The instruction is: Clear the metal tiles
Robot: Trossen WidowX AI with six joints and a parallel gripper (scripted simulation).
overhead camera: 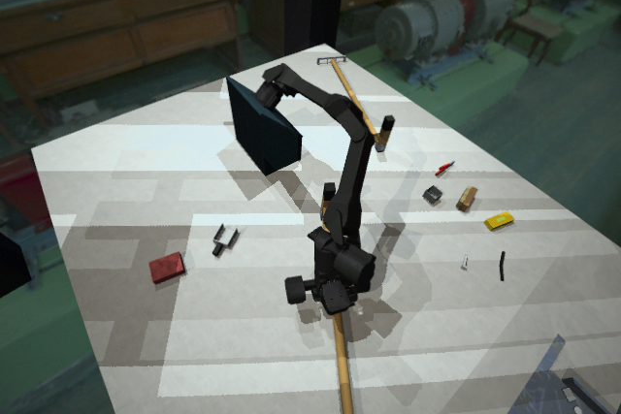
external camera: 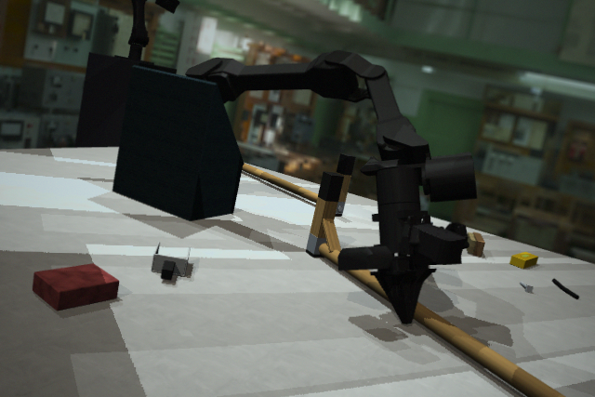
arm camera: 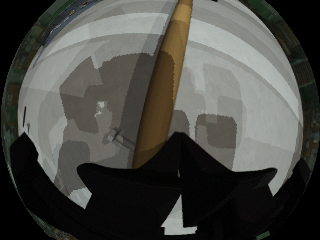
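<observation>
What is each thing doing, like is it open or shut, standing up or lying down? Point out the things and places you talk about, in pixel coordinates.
Gripper [overhead camera: 335, 310] [external camera: 406, 321] [arm camera: 178, 136]: shut, beside the near long pole.
Near long pole [overhead camera: 342, 359] [external camera: 456, 333] [arm camera: 161, 95]: lying down.
Dark blue block [overhead camera: 260, 134] [external camera: 163, 142]: standing up.
Red block [overhead camera: 167, 268] [external camera: 75, 285]: lying flat.
Yellow block [overhead camera: 499, 220] [external camera: 523, 260]: lying flat.

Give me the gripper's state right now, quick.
Gripper: closed, nothing visible between its fingertips; the long wooden pole lies beside them.
</observation>
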